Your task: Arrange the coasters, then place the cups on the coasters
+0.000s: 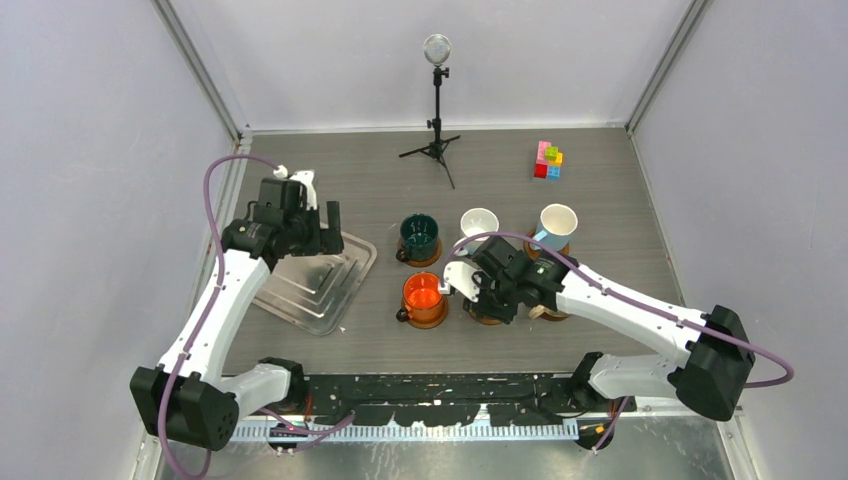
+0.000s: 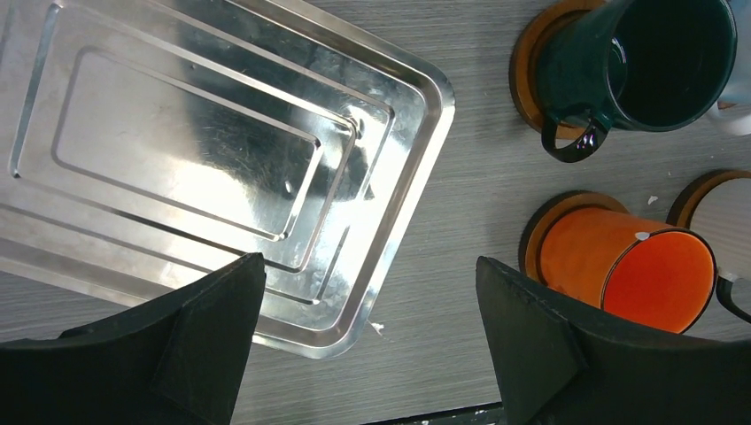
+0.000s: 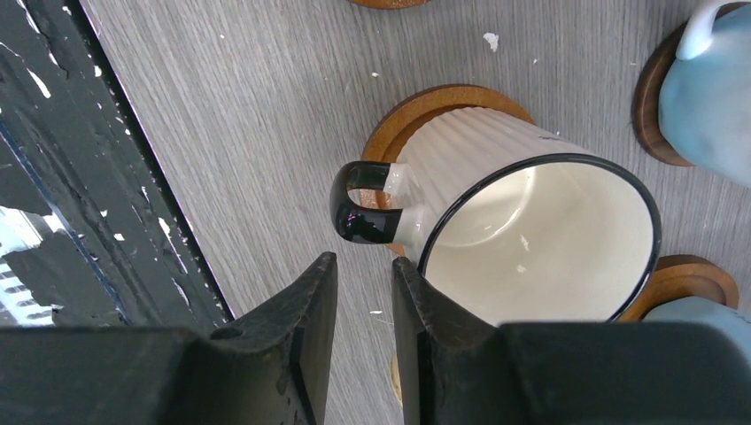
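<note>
My right gripper [image 3: 363,264] is partly open with nothing between its fingers, just left of a ribbed white cup with a dark rim [image 3: 531,221]. That cup stands on a wooden coaster [image 3: 443,104], its black handle [image 3: 359,205] just beyond my fingertips. A light blue cup [image 3: 708,97] sits on a coaster [image 3: 651,106] at the upper right. My left gripper [image 2: 367,266] hangs open over the silver tray's corner [image 2: 425,133]. The dark green cup [image 2: 638,62] and the orange cup [image 2: 638,266] each stand on a coaster. From above, a white cup [image 1: 478,224] stands between green and blue.
The silver tray [image 1: 345,285] lies left of the cups under my left arm. A small tripod [image 1: 436,120] and a stack of coloured blocks [image 1: 548,160] stand at the back. The table's dark front edge [image 3: 53,177] runs close to my right gripper.
</note>
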### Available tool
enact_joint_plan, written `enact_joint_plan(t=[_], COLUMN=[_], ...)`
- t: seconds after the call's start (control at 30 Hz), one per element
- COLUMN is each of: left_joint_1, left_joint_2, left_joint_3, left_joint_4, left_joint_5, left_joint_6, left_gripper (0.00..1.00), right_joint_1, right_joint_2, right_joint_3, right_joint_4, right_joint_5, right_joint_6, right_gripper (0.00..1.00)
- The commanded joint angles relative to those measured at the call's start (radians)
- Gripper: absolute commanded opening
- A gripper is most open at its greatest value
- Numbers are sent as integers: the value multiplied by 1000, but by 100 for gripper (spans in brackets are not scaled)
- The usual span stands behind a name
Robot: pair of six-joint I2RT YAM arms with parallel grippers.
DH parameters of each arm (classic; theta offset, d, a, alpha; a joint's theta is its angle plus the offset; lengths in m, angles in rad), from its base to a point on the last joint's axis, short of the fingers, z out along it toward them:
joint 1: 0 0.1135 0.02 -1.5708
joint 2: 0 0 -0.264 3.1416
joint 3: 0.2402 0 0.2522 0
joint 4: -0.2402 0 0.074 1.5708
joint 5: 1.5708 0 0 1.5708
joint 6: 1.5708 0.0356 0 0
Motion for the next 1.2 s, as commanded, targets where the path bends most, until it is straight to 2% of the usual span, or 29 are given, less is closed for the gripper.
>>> enact_joint_plan(t=[0.0, 0.37, 0.67, 0.73, 0.83, 0.97, 1.03, 1.1, 1.17], left_joint_1=[10, 16, 22, 27, 54, 172, 227, 241, 246], left_joint_2=[-16, -5, 10, 28, 102, 193, 252, 340, 428], left_joint_3=[14, 2, 14, 33, 89, 181, 237, 302, 385], left_joint_4=[8, 7, -22, -45, -121, -221, -251, -274, -317], left_joint_5=[-8, -10, -13, -13, 42, 159, 198, 145, 145], left_joint_6=[-2, -6, 24, 75, 283, 621, 741, 736, 646], left_gripper=[90, 90, 92, 95, 98, 100, 100, 98, 94], right_joint_1=[9, 31, 31, 31, 31, 31, 31, 31, 24], right_joint_2=[-1, 14, 1, -7, -27, -56, -73, -87, -98], right_joint_3=[16, 15, 15, 36, 86, 135, 147, 156, 162], right_joint_4=[61, 100, 106, 78, 6, -64, -77, -80, -66], right_joint_5=[7, -5, -15, -44, -119, -174, -191, -199, -192], right_joint_6=[-4, 17, 30, 25, 8, -2, -1, 16, 48], right_gripper=[34, 36, 42, 44, 52, 60, 63, 65, 66])
